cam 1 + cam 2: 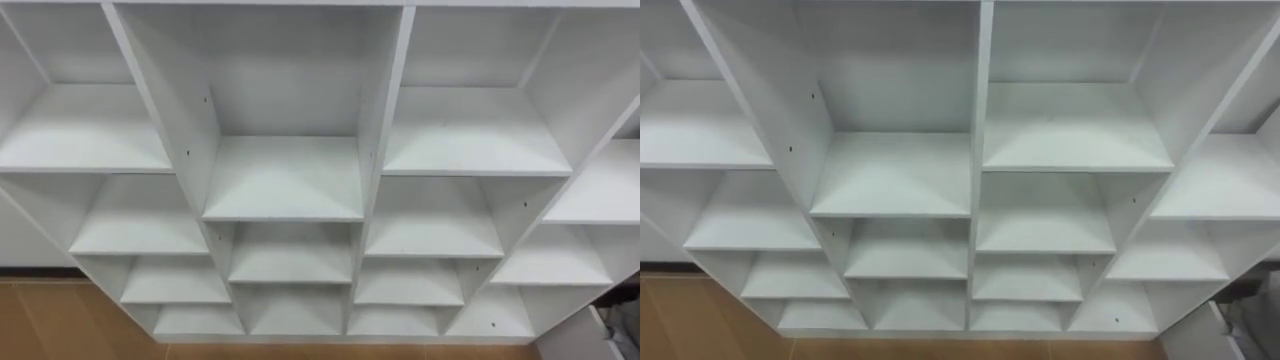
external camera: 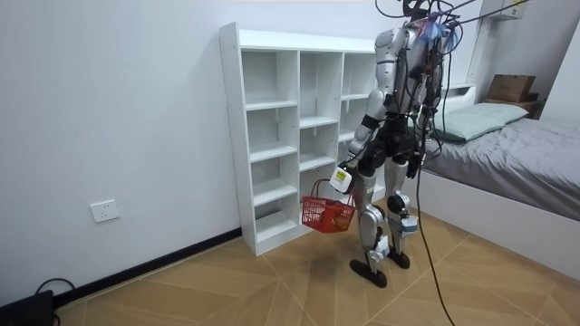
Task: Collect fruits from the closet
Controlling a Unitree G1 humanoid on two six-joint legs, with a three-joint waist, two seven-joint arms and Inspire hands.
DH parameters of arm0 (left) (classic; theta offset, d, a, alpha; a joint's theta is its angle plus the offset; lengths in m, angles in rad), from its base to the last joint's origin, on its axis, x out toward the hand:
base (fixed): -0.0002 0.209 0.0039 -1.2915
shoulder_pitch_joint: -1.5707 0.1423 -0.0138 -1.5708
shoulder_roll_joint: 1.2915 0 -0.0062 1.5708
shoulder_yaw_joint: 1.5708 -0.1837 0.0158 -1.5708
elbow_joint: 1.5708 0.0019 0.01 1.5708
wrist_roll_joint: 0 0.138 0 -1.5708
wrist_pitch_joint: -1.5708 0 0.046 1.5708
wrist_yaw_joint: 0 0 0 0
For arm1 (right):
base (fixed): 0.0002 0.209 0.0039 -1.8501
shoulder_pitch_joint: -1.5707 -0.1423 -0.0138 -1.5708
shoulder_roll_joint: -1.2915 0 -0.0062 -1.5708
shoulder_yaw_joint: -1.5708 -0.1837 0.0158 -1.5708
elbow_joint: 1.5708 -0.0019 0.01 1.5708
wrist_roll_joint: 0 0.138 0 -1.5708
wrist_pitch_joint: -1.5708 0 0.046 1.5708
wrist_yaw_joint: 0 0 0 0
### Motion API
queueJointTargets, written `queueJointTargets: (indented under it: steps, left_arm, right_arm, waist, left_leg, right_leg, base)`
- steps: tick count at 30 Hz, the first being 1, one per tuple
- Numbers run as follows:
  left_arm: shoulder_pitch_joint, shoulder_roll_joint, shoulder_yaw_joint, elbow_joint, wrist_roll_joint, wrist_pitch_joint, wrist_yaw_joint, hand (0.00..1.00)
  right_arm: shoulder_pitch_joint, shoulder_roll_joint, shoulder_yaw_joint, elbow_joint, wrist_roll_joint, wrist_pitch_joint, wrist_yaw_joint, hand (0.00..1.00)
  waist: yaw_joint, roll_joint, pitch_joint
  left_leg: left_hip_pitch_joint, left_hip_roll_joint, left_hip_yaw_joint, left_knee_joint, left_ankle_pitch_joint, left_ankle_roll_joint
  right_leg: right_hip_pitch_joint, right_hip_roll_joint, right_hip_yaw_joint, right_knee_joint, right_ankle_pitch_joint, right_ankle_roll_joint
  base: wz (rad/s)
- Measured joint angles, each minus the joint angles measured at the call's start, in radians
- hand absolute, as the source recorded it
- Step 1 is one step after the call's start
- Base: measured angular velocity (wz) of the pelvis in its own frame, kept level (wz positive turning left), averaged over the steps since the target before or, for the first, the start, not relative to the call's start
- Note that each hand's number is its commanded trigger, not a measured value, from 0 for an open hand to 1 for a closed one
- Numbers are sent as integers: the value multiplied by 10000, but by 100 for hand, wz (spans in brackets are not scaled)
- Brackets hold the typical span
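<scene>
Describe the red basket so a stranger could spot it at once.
Find the tall white shelf unit; the robot stands before it. The basket hangs from its left hand, beside the lower shelves. It is the only red, open-mesh thing there.

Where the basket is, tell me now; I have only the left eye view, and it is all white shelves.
Observer: The red basket hangs from the left hand, low beside the robot's leg.
Operator: Report what else stands near the robot.
Observer: A bed stands close by at the room view's right, with a pillow on it.
</scene>
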Motion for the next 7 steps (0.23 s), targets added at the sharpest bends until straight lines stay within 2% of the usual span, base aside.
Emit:
queueJointTargets:
  steps: [7]
  left_arm:
    - [-11, 2, -3, -40, 801, 205, 264, 100]
  right_arm:
    - [-89, -7, 65, 4, 15, 27, -1, 0]
  waist:
    - [2, -14, 10]
  left_leg:
    - [-8, 0, -4, 2, -18, -2]
  right_leg:
    - [1, 1, -49, -23, -4, 2]
  base:
    - [0]
